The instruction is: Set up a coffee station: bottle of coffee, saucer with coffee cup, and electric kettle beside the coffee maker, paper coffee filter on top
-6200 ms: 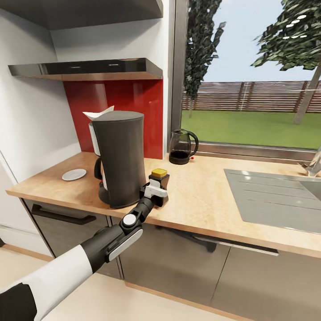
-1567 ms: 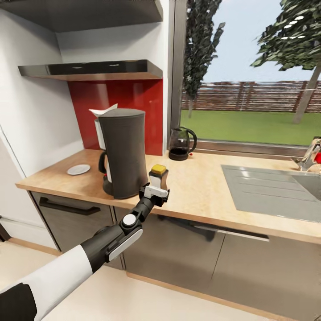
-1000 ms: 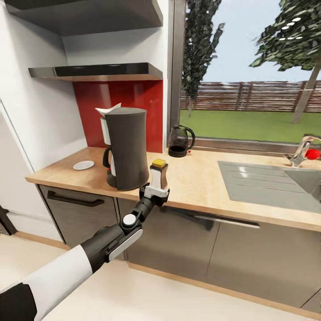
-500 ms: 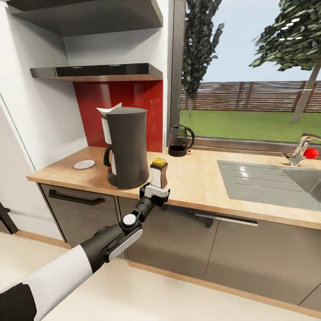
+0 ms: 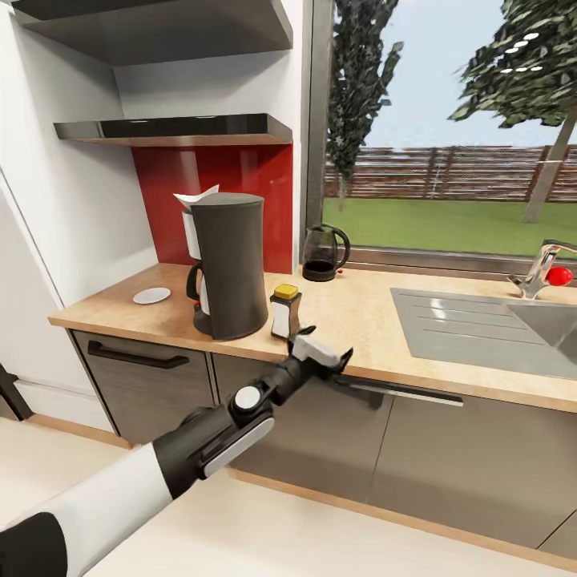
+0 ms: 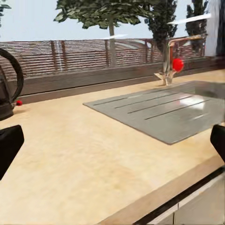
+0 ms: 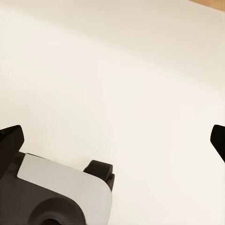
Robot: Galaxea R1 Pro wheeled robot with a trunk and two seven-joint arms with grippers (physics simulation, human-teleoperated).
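Near the middle of the head view, the small dark brown bottle of coffee with a yellow cap and white label [image 5: 285, 312] stands upright on the long light-brown wood-look kitchen countertop [image 5: 361, 320], just to the right of the tall dark grey coffee maker [image 5: 227, 266]. The left gripper [image 5: 326, 350] is a little lower and to the right of the bottle, at the front edge of the countertop; its black fingers are spread wide and hold nothing, and there is a small gap between it and the bottle. In the left wrist view the two dark fingertips [image 6: 9, 145] sit at the opposite edges of the frame, with bare worktop and the inset grey sink [image 6: 164, 110] between them. An off-white paper coffee filter [image 5: 195, 197] sticks up at the top of the machine. The small round white saucer [image 5: 151, 296] lies flat at the left of the machine, well apart from the bottle. The squat dark glass electric kettle [image 5: 324, 255] stands behind, near the window. The thin glossy black kitchen shelf [image 5: 172, 128] hangs at the upper left. In the right wrist view the right gripper [image 7: 112, 143] is spread wide above a pale floor [image 7: 117, 70].
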